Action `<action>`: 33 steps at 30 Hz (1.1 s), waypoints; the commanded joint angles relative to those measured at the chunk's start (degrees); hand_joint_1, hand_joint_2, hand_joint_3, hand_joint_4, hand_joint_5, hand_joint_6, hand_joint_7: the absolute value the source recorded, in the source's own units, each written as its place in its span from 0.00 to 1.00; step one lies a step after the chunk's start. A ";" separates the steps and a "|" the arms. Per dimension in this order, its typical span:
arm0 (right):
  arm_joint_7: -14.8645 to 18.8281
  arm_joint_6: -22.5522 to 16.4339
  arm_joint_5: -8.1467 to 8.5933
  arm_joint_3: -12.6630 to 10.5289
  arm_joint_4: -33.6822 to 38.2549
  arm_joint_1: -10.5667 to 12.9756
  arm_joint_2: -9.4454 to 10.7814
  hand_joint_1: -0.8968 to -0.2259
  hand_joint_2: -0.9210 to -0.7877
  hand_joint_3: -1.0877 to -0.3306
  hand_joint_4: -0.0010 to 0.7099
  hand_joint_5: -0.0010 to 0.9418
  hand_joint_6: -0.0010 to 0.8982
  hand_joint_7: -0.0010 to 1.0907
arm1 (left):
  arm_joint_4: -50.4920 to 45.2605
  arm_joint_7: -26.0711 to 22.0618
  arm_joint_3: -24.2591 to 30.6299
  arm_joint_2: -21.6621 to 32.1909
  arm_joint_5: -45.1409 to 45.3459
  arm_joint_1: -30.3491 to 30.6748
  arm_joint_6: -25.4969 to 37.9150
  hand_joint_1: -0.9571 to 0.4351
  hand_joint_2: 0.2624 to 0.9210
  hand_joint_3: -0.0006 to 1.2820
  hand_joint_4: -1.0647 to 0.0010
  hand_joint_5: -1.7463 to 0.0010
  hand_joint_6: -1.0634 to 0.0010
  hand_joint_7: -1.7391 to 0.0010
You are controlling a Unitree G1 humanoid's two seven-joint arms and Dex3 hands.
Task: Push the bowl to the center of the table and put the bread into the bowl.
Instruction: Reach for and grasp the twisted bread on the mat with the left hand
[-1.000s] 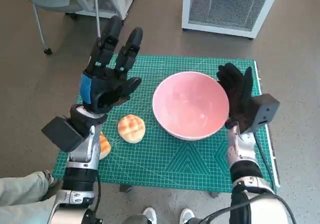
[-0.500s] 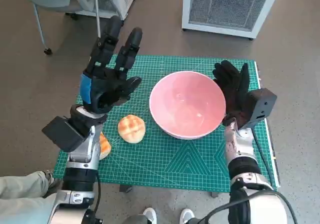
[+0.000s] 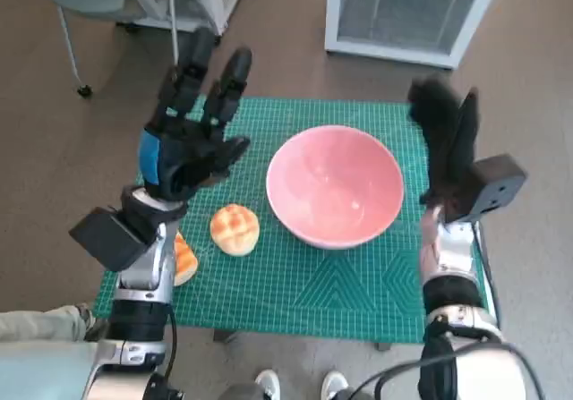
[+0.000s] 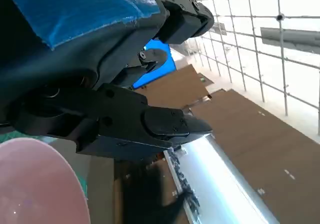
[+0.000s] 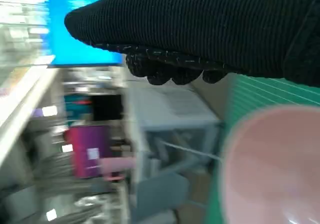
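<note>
Head view: bowl [image 3: 335, 185] is seen near counter [image 3: 295, 275] centre, bread [image 3: 235, 229] just left of it. Left hand [image 3: 183, 145] is spread, raised, empty; right hand [image 3: 450, 154] is lifted, fingers apart, holding nothing. Wrist views: bowl's inside is partly shown. Bread should be gripped from above w/ left hand.

Inventory by count, head view. Bowls: one, a pink bowl [image 3: 335, 185], standing on the green cutting mat [image 3: 295, 279]. Cutting mats: one, covering the bench. Bread: two pieces, namely one round bun [image 3: 235, 229] in full view beside the bowl, and one second bread piece [image 3: 185, 259] partly hidden behind the left forearm. Robot hands: two, the left hand [image 3: 183, 140] and the right hand [image 3: 448, 145]. White slatted units on the floor beyond the bench: two. Chairs: one, partly visible.
</note>
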 commanded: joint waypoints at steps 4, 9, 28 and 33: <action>6.71 -5.87 1.00 4.55 -17.56 7.24 -0.83 0.32 0.00 0.37 0.32 0.01 0.02 0.53 | -4.23 -4.18 2.50 8.17 -0.37 0.39 1.62 0.62 1.00 0.12 0.78 1.00 0.75 1.00; 10.07 -4.52 3.99 6.53 -27.87 10.61 -1.03 0.32 0.00 0.36 0.33 0.01 0.00 0.57 | -3.81 -9.47 2.90 18.10 3.61 -0.03 -0.15 0.60 1.00 0.10 0.79 1.00 0.76 1.00; 8.99 2.32 5.86 6.97 -42.48 15.87 -0.86 0.35 0.00 0.38 0.35 0.02 0.00 0.60 | -11.62 -26.05 1.99 45.73 11.22 3.83 6.04 0.59 0.81 0.00 0.86 1.00 0.73 0.99; 8.51 2.14 5.48 7.13 -42.20 15.82 -0.23 0.36 0.00 0.38 0.36 0.02 0.00 0.60 | -11.60 -26.51 -0.07 48.52 16.35 5.50 3.21 0.54 0.83 0.01 0.87 1.00 0.73 0.99</action>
